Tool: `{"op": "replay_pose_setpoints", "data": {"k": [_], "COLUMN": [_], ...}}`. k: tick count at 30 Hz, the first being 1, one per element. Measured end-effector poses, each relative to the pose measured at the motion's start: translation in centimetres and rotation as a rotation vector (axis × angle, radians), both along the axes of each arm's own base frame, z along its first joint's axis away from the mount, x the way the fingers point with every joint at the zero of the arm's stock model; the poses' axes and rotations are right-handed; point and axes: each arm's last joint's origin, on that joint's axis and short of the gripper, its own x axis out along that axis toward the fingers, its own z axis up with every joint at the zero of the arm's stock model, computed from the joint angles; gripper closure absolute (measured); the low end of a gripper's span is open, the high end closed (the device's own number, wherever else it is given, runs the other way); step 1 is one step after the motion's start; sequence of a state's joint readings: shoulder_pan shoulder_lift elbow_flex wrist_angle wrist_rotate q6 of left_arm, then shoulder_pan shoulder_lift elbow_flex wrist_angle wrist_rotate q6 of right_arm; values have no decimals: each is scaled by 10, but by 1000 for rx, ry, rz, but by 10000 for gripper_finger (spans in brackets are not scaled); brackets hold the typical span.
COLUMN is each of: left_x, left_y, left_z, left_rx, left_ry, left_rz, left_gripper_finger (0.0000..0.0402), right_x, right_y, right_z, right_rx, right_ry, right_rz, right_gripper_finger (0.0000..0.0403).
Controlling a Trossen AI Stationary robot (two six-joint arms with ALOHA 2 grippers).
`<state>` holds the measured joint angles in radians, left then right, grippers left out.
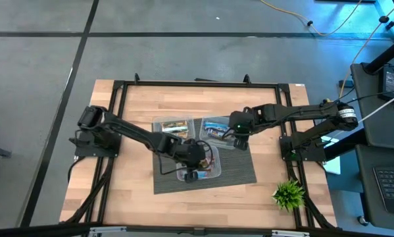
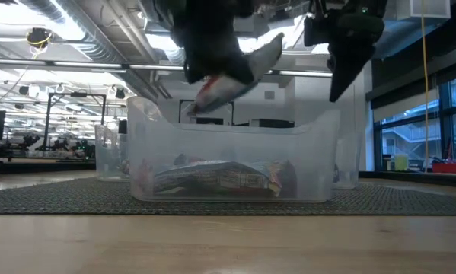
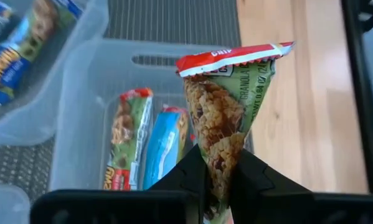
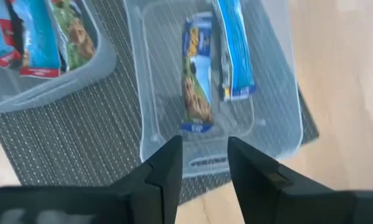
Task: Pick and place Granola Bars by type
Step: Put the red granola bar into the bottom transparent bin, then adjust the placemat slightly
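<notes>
My left gripper [image 3: 220,169] is shut on a green-red granola bar [image 3: 226,106], above the near clear tub [image 1: 213,174]. The bar also shows in the low view [image 2: 239,76], over that tub [image 2: 319,164]. A green-red bar [image 3: 127,137] and a blue bar [image 3: 164,146] lie flat on the tub's floor. My right gripper [image 4: 205,155] is open and empty above the far right tub [image 4: 273,81]. Two blue bars [image 4: 197,74] [image 4: 236,50] lie flat on that tub's floor. My left gripper pinches the green-red bar near its middle between its two fingers. The fingers come from above, along the bar's length. The bar's red-edged end [image 3: 236,56] points away from the gripper. The bar is tilted and lifted clear above the tub.
A third tub [image 1: 172,128] at the far left holds several bars. All tubs stand on a grey ribbed mat [image 1: 239,168]. A small green plant [image 1: 289,194] stands at the near right. Bare wood lies around the mat.
</notes>
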<state>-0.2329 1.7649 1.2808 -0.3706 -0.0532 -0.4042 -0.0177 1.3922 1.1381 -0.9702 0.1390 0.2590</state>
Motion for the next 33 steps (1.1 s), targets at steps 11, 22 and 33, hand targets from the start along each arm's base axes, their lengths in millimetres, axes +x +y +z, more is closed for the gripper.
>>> {"op": "replay_pose_setpoints", "data": {"k": [11, 22, 33], "left_x": [8, 9, 9], "left_y": [-2, -2, -3], "left_z": [-28, -30, -30], "left_rx": [17, 19, -14], "left_ry": [71, 75, 83], "left_rz": [3, 5, -3], "left_gripper_finger": [358, 347, 337], "right_x": [-2, 0, 17], "right_y": [6, 42, 52], "right_z": [-1, -5, -39], "right_rx": [120, 289, 161], "right_ry": [16, 48, 192], "right_rz": [-60, 202, 140], "right_gripper_finger": [272, 272, 272]}}
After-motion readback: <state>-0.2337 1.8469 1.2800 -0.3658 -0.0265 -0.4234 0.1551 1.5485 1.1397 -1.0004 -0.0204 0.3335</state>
